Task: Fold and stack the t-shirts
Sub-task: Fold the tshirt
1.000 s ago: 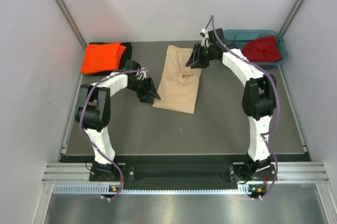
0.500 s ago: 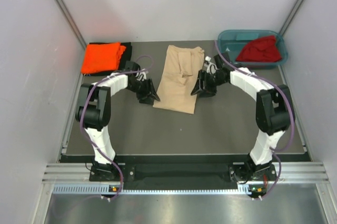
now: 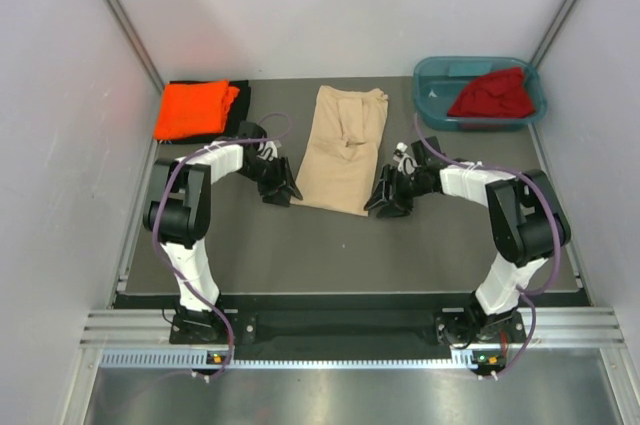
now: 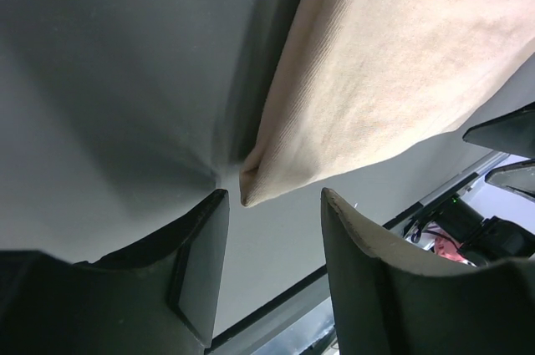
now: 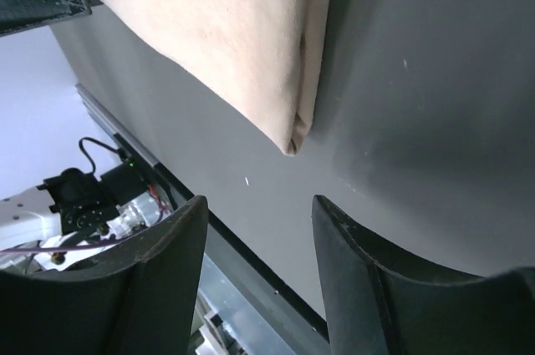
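The beige t-shirt lies flat at the middle of the table, narrowed into a long strip that runs from the far edge toward the near edge. That shape suggests its sides are already turned in and the crosswise fold is what remains. The two arms flank its near end for that reason, it seems. The left gripper sits low at the near-left corner and the right gripper at the near-right corner. In each wrist view the fingers stand apart with nothing between them, and the doubled corner of cloth lies just ahead of the gap, not yet inside it. Taking both corners together would let the hem be carried toward the collar without skewing. The orange t-shirt rests folded on the black t-shirt at the far-left corner, likely the growing stack, kept clear of the working area. The dark red t-shirt sits crumpled in the teal tub at the far-right corner, apparently waiting its turn.
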`<action>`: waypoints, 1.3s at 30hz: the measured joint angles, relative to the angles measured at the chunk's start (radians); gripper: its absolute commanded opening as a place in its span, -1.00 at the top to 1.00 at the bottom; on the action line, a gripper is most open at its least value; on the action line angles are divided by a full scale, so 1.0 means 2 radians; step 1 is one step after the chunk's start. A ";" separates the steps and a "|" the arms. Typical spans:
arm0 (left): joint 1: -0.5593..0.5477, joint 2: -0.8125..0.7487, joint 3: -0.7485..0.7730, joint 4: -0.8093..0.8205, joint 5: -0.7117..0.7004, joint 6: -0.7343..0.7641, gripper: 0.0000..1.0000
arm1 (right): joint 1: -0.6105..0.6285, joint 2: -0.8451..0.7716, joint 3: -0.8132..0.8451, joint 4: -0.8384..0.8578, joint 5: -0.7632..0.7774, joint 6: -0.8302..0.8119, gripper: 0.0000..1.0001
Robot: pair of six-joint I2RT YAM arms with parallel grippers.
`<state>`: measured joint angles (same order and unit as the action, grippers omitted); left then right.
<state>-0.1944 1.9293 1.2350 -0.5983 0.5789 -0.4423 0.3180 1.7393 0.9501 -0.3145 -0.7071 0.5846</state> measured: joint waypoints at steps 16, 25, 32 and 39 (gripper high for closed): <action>0.001 0.014 -0.004 0.010 0.008 -0.014 0.48 | 0.000 0.031 -0.007 0.067 -0.001 0.029 -0.01; 0.004 0.017 -0.035 0.041 0.038 -0.032 1.00 | 0.004 0.058 -0.007 0.076 0.000 0.018 0.76; 0.002 -0.055 -0.137 0.077 0.038 -0.049 1.00 | 0.004 0.067 -0.008 0.072 -0.004 0.009 1.00; -0.016 -0.191 -0.272 0.085 0.027 -0.098 0.63 | 0.007 0.006 -0.077 0.023 -0.010 -0.029 0.87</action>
<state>-0.2256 1.5471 0.6910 -0.4286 0.6331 -0.6380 0.3317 1.7508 0.7963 -0.2691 -0.7273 0.5270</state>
